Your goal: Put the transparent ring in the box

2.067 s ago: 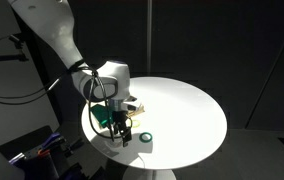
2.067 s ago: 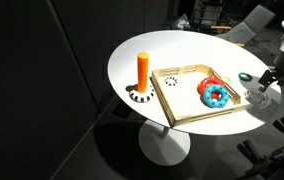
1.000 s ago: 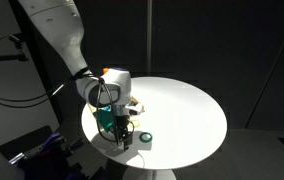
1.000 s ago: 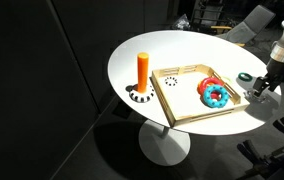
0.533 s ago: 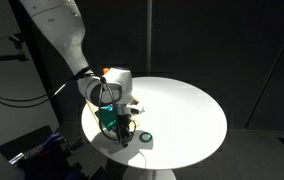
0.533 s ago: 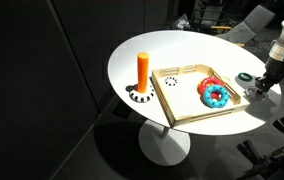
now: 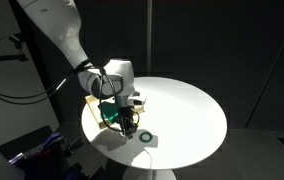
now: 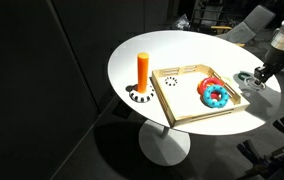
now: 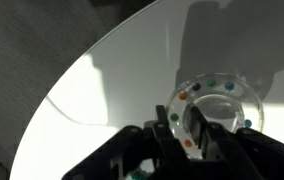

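Note:
In the wrist view the transparent ring (image 9: 244, 101), clear with small coloured dots round its rim, hangs just above the white table. My gripper (image 9: 181, 123) is shut on its near rim, one black finger inside the hole and one outside. In both exterior views the gripper (image 7: 128, 128) (image 8: 258, 81) hovers low over the table's edge, beside the box (image 8: 196, 119), a shallow pale wood tray. The clear ring shows faintly at the fingertips in the second of these views.
A dark green ring (image 7: 145, 137) (image 8: 245, 76) lies on the table right by the gripper. Inside the box are a red and blue ring pair (image 8: 214, 93) and a small dotted ring (image 8: 171, 81). An orange cylinder (image 8: 142, 68) stands beyond the box. The round table's edge (image 8: 272, 100) is close.
The jaws have closed on the transparent ring. The gripper has since risen slightly off the table with it.

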Available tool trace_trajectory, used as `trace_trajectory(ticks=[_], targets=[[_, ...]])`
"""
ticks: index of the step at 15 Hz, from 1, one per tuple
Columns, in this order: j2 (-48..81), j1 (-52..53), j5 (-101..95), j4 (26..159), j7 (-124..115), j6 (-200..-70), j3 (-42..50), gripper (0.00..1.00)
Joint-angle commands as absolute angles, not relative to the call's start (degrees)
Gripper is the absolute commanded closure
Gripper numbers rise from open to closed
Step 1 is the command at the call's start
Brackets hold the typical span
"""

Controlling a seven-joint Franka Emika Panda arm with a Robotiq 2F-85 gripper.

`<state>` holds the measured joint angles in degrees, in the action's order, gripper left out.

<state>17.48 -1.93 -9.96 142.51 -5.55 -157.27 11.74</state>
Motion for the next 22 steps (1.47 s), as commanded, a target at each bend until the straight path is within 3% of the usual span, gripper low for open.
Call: trace_trajectory(ticks=[1, 9, 20, 21, 22], targets=[[14.1, -1.8, -8.8, 141.4, -6.6, -154.5, 10.7, 0.91], [16.4, -0.9, -1.7, 132.5, -6.4, -149.8, 3.9, 0.91], [31.3, 6.2, -1.1, 117.6, -10.5, -147.7, 0.6, 0.9], [32.0, 6.5, -1.1, 116.7, -10.4, -147.3, 0.6, 0.82], [32.4, 6.6, -1.1, 116.0, -10.3, -146.5, 0.7, 0.58]])
